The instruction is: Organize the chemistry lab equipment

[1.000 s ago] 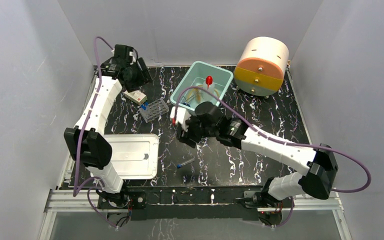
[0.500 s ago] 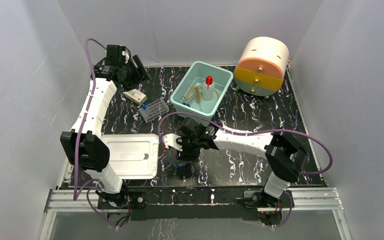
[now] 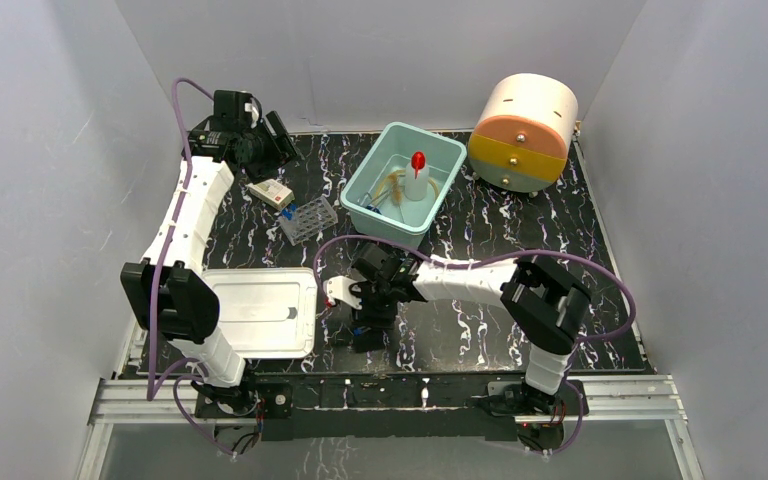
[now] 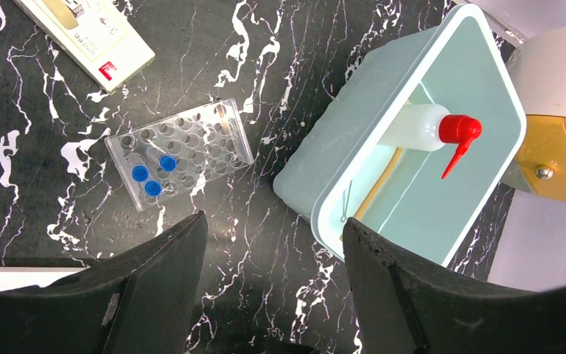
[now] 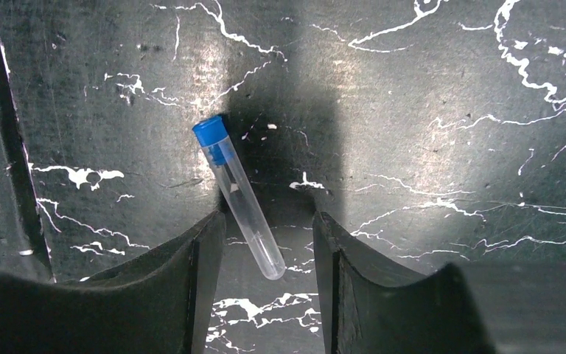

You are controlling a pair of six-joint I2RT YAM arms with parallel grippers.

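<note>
A thin blue-capped tube point(image 5: 239, 199) lies flat on the black marbled table. My right gripper point(image 5: 269, 221) is low over it and open. The tube's clear lower end sits between the fingers, with a gap to each one. In the top view this gripper point(image 3: 365, 320) covers the tube. The left gripper point(image 3: 250, 140) hangs open and empty high at the back left, above the grey tube rack point(image 4: 184, 147), which holds three blue-capped tubes point(image 4: 151, 173). The wash bottle point(image 4: 427, 129), tan tubing point(image 4: 379, 184) and thin metal tongs point(image 4: 346, 203) are inside the teal bin point(image 3: 385, 150).
A white lidded tray point(image 3: 260, 310) sits front left beside the right gripper. A small white box point(image 3: 270, 192) lies behind the rack. A round cream, orange and yellow drawer unit point(image 3: 525, 130) stands at the back right.
The right arm swung from beside the teal bin to the front centre and dropped over the tube, with its jaws narrowing. The left arm shifted slightly, then stayed still.
</note>
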